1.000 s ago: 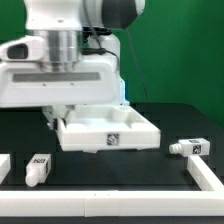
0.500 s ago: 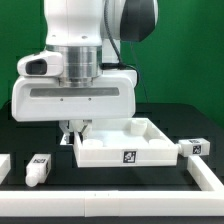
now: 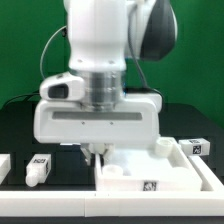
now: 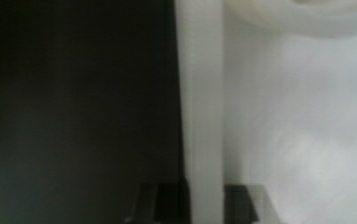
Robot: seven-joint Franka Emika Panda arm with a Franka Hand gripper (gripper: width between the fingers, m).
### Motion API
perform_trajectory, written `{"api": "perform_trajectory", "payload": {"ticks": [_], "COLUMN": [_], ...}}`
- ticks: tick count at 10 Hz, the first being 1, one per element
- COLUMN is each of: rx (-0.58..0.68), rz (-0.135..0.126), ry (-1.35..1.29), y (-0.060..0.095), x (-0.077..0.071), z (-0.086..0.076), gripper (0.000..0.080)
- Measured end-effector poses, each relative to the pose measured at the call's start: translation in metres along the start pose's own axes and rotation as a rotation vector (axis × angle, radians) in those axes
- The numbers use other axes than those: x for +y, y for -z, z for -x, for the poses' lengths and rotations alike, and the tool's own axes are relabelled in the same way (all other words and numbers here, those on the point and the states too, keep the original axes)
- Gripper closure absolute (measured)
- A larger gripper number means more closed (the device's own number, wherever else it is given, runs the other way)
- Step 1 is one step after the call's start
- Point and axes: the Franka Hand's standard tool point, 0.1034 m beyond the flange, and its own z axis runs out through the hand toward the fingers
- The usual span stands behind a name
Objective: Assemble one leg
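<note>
The claw (image 3: 100, 153) is clenched on the left rim of the square panel (image 3: 122, 184). In the wrist view a fingertip (image 4: 164, 196) sits on each side of that pale rim wall, with dark tabletop (image 3: 68, 168) on one side and the panel's white floor on the other. No leg is in hand.

In the exterior view the closest leg (image 3: 38, 170) lies flat on the tabletop at about 9 o'clock from the claw, well apart from the panel. A second leg (image 3: 197, 147) lies at about 2 o'clock, just beside the panel's far corner. Whether it touches the panel cannot be told.

This looks like an early step: placing the panel before any leg goes in. To do it well:

- Move the panel low and level, since a pinch on one thin rim lets the free side swing or tip.
- Go slowly and watch the corner near the second leg, which could be knocked away.
- Leave the round socket (image 3: 163, 147) in the panel's corner unobstructed.
- Let go only once the panel rests flat, then lift straight up clear of the rim before heading to 9 o'clock for the leg.
</note>
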Motion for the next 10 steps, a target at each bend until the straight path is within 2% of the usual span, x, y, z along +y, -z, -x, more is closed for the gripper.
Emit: {"api": "perform_trajectory", "payload": {"ticks": [2, 7, 10], "rx": [-0.013, -0.013, -0.027], "rz": [0.003, 0.003, 0.009], "ry": [-0.019, -0.015, -0.026], "y": [-0.011, -0.011, -0.017], "x": [-0.012, -0.011, -0.013], "z": [0.001, 0.001, 0.000], "gripper": [0.0748, 0.0748, 0.0747]}}
